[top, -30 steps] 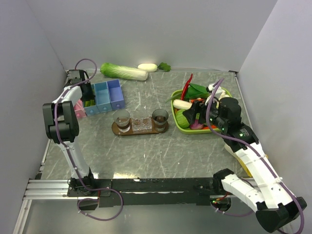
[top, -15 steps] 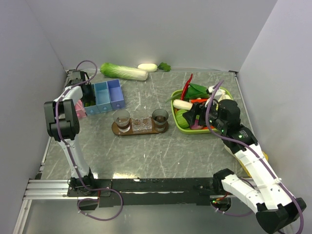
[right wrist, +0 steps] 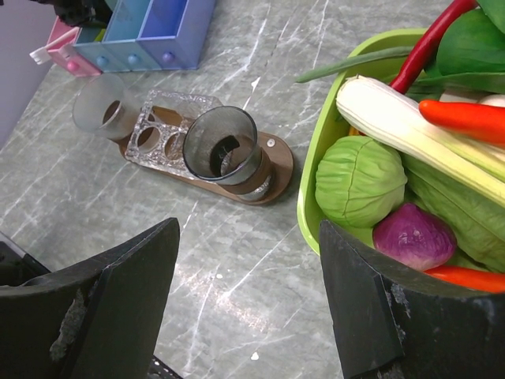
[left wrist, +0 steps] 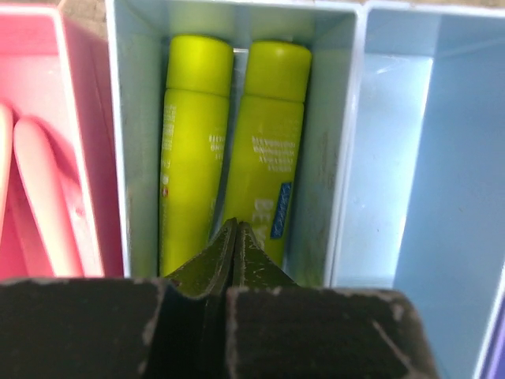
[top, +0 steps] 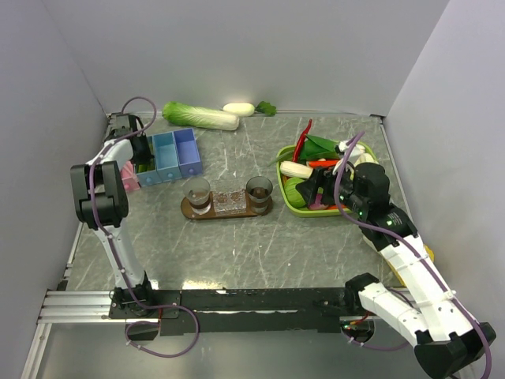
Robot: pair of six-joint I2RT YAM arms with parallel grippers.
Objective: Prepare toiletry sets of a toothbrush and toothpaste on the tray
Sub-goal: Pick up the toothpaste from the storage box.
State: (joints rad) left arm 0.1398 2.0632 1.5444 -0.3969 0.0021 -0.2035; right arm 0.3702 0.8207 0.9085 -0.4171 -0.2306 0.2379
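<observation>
Right fingers [right wrist: 118,308] nearer; toothpaste [left wrist: 272,150] caps away

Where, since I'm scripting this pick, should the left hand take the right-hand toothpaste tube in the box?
Probably across its mid-body, from above: that toothpaste tube lies flat beside its twin, with a slim gap on each side and box walls close by. The shut left hand must open first.

2 glossy plastic toothpaste tubes [left wrist: 267,150], smooth brown wooden tray [right wrist: 281,164]
</observation>
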